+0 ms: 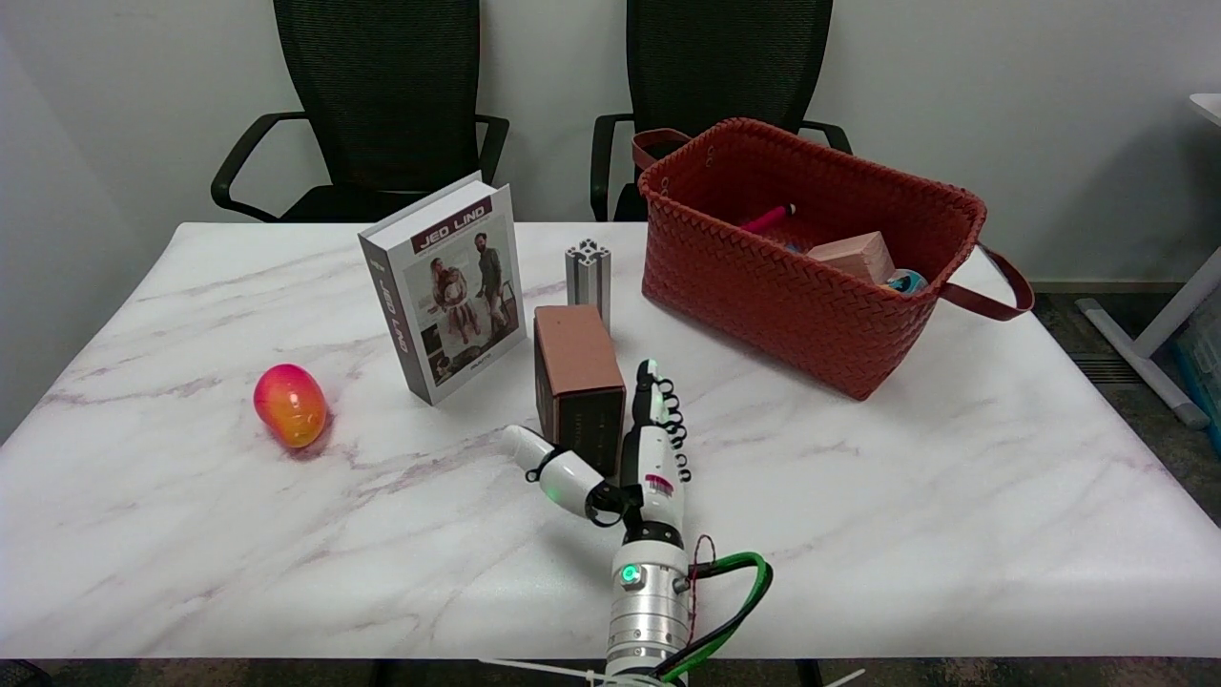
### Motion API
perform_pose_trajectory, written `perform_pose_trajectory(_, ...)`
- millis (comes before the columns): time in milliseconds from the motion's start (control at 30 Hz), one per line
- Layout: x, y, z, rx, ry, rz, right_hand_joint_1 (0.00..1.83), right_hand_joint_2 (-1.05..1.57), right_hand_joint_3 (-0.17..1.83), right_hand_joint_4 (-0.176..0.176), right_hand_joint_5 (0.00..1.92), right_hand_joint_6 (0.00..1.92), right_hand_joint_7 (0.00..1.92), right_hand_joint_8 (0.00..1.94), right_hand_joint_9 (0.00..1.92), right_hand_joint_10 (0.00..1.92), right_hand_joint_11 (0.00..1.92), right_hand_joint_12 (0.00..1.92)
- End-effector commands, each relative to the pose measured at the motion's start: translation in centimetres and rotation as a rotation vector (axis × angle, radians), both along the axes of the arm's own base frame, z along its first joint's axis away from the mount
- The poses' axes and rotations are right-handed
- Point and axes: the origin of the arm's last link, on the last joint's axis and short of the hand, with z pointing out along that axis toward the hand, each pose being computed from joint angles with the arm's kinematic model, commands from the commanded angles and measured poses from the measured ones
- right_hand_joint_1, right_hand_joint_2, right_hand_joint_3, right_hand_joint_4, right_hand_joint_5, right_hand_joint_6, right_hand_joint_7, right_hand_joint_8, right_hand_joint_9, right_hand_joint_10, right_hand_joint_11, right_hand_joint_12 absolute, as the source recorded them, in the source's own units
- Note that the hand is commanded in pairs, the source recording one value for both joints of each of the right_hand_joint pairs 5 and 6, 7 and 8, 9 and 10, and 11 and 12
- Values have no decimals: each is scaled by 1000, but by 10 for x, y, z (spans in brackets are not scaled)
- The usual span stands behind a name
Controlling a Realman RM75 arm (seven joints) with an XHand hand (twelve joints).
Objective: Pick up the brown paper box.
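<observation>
Presently at the approach step: right hand (625, 468) spread, holding nothing, fingers (654, 401) flanking the upright brown paper box (577, 386) on the white marble worktop (906, 496) — next, close fingers and lift.

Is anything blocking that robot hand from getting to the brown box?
Nothing visible is in the way. The right hand is already at the brown paper box, with fingers along its right side and the thumb reaching across in front of it. The book and the metal bar stand on the box's far side.
</observation>
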Motion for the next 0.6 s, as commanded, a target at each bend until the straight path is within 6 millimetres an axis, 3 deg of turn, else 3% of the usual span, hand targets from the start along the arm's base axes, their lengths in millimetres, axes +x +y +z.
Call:
perform_pose_trajectory(33,0,-8,0,13,-13,-1,926,690,-150,0,0,0,0,0,0,0,0,0)
perform_pose_trajectory(200,0,-14,0,13,-31,-5,951,728,-78,0,0,0,0,0,0,0,0,0)
perform_pose_trajectory(233,29,-1,-31,37,-173,43,955,730,-56,0,0,0,0,0,0,0,0,0)
perform_pose_trajectory(300,0,-15,0,11,-39,0,957,727,-29,0,0,0,0,0,0,0,0,0)
perform_pose_trajectory(600,-4,-15,2,-5,-57,12,942,726,48,0,0,0,0,0,0,0,0,0)
